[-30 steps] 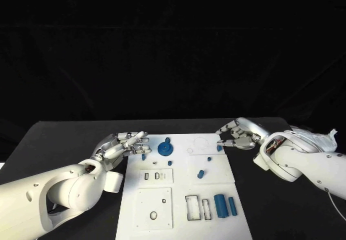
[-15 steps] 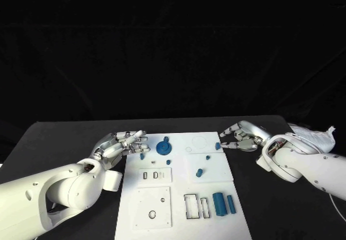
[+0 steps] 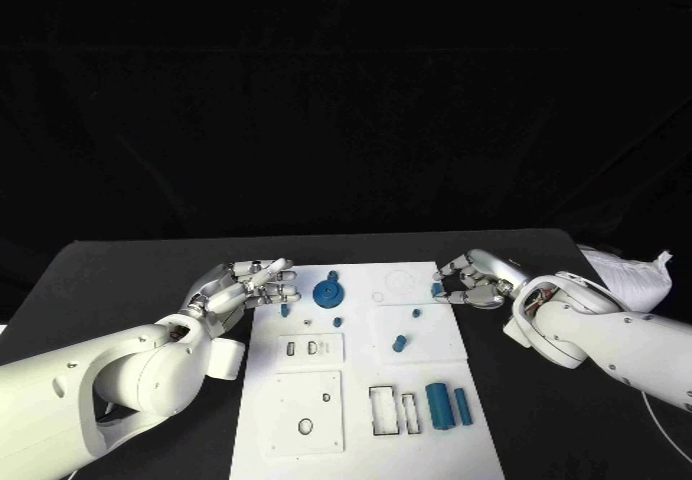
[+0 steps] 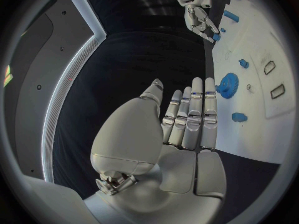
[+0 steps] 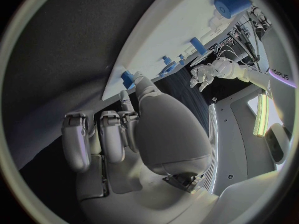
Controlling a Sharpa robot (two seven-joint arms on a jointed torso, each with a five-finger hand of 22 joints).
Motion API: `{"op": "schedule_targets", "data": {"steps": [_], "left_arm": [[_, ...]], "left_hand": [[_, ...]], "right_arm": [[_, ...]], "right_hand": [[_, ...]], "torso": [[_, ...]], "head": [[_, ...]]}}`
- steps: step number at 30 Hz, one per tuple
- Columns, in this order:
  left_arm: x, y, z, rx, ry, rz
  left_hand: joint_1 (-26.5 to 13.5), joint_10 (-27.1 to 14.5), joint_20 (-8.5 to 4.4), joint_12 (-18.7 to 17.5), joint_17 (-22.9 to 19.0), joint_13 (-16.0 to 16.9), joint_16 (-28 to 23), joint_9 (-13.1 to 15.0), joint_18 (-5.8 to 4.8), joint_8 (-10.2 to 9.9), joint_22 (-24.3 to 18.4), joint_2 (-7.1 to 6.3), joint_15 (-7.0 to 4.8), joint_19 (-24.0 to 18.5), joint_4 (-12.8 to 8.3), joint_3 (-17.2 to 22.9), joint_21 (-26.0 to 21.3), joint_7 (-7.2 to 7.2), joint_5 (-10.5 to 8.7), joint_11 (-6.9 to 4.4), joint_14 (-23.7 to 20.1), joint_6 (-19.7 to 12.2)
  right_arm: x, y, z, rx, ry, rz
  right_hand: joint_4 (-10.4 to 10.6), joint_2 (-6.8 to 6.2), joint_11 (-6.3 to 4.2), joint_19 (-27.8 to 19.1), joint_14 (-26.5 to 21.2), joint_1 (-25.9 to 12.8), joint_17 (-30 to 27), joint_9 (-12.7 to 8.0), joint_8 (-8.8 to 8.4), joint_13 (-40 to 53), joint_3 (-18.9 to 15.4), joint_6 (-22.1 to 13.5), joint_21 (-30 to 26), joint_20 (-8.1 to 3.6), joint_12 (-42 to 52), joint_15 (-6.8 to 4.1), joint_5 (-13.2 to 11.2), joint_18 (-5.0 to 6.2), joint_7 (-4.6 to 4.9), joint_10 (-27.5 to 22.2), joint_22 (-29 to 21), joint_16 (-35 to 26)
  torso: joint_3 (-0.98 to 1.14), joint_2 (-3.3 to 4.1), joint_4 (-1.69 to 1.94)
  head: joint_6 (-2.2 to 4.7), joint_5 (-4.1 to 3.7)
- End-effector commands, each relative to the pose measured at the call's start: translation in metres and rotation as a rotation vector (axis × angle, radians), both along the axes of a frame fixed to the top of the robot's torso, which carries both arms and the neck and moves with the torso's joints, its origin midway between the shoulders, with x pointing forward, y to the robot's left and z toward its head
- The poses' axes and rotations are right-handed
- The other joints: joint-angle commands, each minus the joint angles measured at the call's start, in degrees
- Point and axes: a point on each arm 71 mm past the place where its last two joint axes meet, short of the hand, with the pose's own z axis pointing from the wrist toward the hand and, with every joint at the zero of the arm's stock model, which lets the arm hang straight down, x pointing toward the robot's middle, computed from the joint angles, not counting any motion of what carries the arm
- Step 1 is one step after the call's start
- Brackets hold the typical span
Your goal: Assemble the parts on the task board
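Note:
The white task board [image 3: 361, 385] lies in the middle of the black table. A blue gear [image 3: 329, 293] sits near its far edge. A small blue part [image 3: 436, 290] stands at the board's far right edge. My right hand [image 3: 473, 280] is right beside it, fingers curled in, with fingertips above and below the part; I cannot tell whether they grip it. The right wrist view shows that part [image 5: 127, 78] against a fingertip [image 5: 138, 83]. My left hand [image 3: 238, 285] hovers at the board's far left corner, fingers straight and holding nothing [image 4: 187, 129], close to the gear [image 4: 228, 84].
Two blue cylinders [image 3: 438, 406] [image 3: 463, 404] lie at the board's near right beside rectangular slots [image 3: 385, 413]. Small blue pegs [image 3: 398, 344] [image 3: 336, 322] stand mid-board. A white cloth [image 3: 635, 275] lies at the table's right edge.
My right hand has moved left and down onto the small blue part at the board's edge, and its fingers are still curled in. The left hand has barely moved.

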Motion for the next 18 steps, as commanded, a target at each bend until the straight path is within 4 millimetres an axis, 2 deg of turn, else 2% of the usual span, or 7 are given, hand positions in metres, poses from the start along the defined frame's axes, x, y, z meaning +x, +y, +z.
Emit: {"op": "schedule_targets", "data": {"steps": [1,9,18], "left_arm": [[-0.0002,-0.0022,0.0013,-0.015,-0.01,-0.015],[0.0,-0.0023,0.0012,-0.015,-0.009,-0.016],[0.0001,-0.0024,0.001,-0.015,-0.008,-0.017]], "left_hand": [[0.2,0.0,0.02,-0.3,0.1,0.0,-0.2,0.0,0.67,-0.3,-0.1,0.4,0.28,0.3,-0.3,0.0,-0.3,0.34,0.01,0.4,0.0,0.2],[0.2,0.0,0.02,-0.3,0.1,0.0,-0.2,0.0,0.67,-0.3,-0.1,0.4,0.28,0.3,-0.3,0.0,-0.3,0.34,0.01,0.4,0.0,0.2],[0.2,0.0,0.02,-0.3,0.1,0.0,-0.2,0.0,0.67,-0.3,-0.1,0.4,0.28,0.3,-0.3,0.0,-0.3,0.34,0.01,0.4,0.0,0.2]], "right_arm": [[0.0009,0.0024,-0.0033,-0.018,0.007,0.003],[0.0032,0.0039,-0.0071,-0.024,0.019,-0.002],[0.0033,0.0052,-0.0102,-0.029,0.029,0.0]], "right_hand": [[-0.4,0.21,0.38,3.3,6.1,0.1,15.1,0.0,0.15,13.3,0.1,0.0,0.3,0.5,0.0,0.32,-0.3,-0.73,0.0,4.7,11.0,0.4],[-1.1,1.65,0.05,3.4,6.1,0.8,15.1,0.4,0.74,13.7,1.3,1.9,0.3,0.39,0.5,0.09,-0.5,-0.75,-0.39,5.1,11.1,0.4],[-1.6,2.23,-0.41,3.5,6.1,1.0,15.1,0.6,1.06,13.9,2.1,3.6,0.4,0.09,0.8,-0.28,-0.7,-0.78,-0.93,5.3,11.2,0.4]], "torso": [[0.03,0.02,-0.05],[0.01,-0.01,-0.07],[0.04,-0.04,-0.06]], "head": [[-0.11,0.14],[-0.3,0.21],[-0.22,0.37]]}}
